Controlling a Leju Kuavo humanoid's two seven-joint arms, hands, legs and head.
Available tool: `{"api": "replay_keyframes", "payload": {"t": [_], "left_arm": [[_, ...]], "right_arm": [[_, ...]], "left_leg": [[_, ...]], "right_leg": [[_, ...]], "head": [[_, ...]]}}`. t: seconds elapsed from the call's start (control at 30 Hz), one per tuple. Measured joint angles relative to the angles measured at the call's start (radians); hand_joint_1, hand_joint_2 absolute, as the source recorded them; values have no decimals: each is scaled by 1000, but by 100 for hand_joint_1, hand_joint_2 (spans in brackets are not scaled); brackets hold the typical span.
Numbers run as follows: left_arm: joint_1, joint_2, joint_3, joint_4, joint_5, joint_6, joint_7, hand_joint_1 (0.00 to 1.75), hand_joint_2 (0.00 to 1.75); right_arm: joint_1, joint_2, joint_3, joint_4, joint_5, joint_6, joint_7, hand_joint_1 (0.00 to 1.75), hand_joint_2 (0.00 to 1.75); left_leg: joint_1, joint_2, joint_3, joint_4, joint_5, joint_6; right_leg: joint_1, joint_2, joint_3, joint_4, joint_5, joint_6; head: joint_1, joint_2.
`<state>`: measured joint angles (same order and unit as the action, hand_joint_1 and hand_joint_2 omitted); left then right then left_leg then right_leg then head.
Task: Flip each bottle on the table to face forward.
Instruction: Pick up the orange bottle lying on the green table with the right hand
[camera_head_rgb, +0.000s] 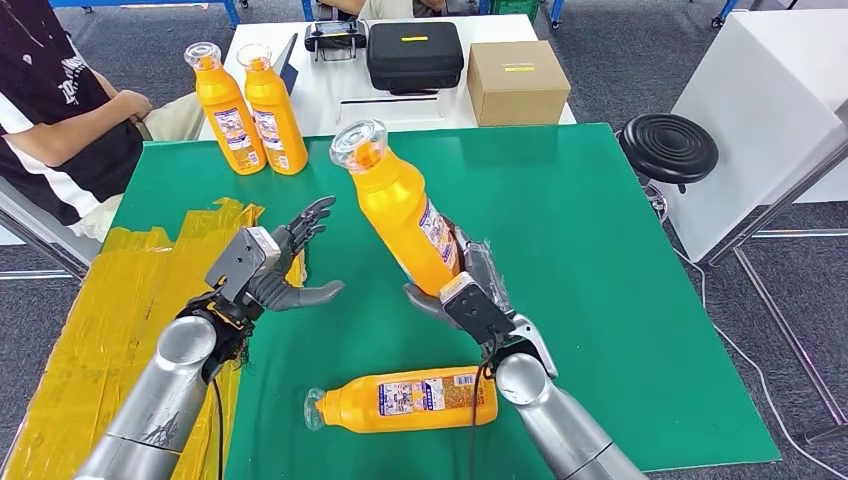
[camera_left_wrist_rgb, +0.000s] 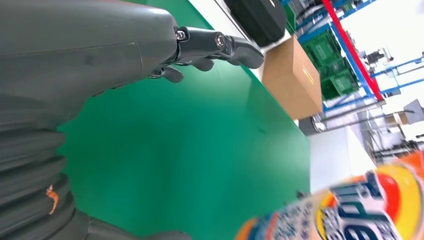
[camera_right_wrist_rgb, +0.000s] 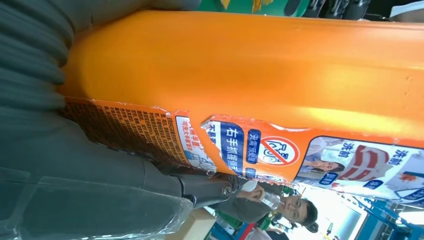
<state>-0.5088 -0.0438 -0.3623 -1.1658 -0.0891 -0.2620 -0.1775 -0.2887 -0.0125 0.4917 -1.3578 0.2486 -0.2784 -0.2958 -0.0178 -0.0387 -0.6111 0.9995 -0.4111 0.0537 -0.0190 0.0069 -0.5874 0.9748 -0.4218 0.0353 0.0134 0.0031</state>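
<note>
Held bottle: an orange bottle (camera_head_rgb: 404, 208) with a clear cap is lifted over the middle of the green desk (camera_head_rgb: 600, 260), tilted with its cap toward 11 o'clock.
Right hand: the right hand (camera_head_rgb: 470, 290) grips its base, fingers clamped around the lower body.
Label: Chinese print and a red prohibition sign show on the torn label in the right wrist view; in the left wrist view the lettering is blurred.
Left hand: the left hand (camera_head_rgb: 275, 265) hovers at 9 o'clock of the bottle, fingers apart, holding nothing.
Lying bottle: a second bottle (camera_head_rgb: 405, 399) lies on its side at 6 o'clock.
Standing pair: two bottles (camera_head_rgb: 250, 108) stand upright at 10 o'clock.
Surroundings: yellow tape (camera_head_rgb: 120, 310) at the desk's left; a cardboard box (camera_head_rgb: 517, 82) and black case (camera_head_rgb: 414, 54) on a white desk behind; a seated person (camera_head_rgb: 60, 110) at far left.
</note>
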Motion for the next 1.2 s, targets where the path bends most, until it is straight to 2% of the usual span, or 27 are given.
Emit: {"api": "replay_keyframes", "payload": {"t": [0.2,0.37,0.47,0.63,0.87,1.2], "left_arm": [[0,-36,-13,0,158,-61,30,0,175],[-3,-77,-29,-7,293,-61,83,0,175],[-4,-93,-37,-14,321,-56,93,0,175],[-7,-101,-49,-18,352,-50,103,0,175],[-6,-128,-76,-34,510,6,153,0,175],[-16,-142,-113,-34,552,30,156,0,175]], "right_arm": [[-16,34,0,45,0,-2,-20,175,175],[-39,58,1,93,-6,-13,-30,175,175],[-46,69,3,111,-6,-18,-30,175,175],[-58,77,5,132,-4,-23,-30,175,175],[-74,108,25,162,54,-65,-30,175,175],[-79,130,52,201,161,-153,-27,175,175]], "left_leg": [[0,0,0,0,0,0],[0,0,0,0,0,0],[0,0,-1,0,0,0],[0,0,-1,0,0,0],[0,0,-1,0,0,0],[0,0,-1,0,0,0]], "right_leg": [[0,0,0,0,0,0],[0,0,0,0,0,0],[0,0,0,0,0,0],[0,0,0,0,0,0],[0,0,0,0,0,0],[0,0,-1,0,0,0]], "head": [[0,0],[0,0],[0,0],[0,0],[0,0],[0,0]]}}
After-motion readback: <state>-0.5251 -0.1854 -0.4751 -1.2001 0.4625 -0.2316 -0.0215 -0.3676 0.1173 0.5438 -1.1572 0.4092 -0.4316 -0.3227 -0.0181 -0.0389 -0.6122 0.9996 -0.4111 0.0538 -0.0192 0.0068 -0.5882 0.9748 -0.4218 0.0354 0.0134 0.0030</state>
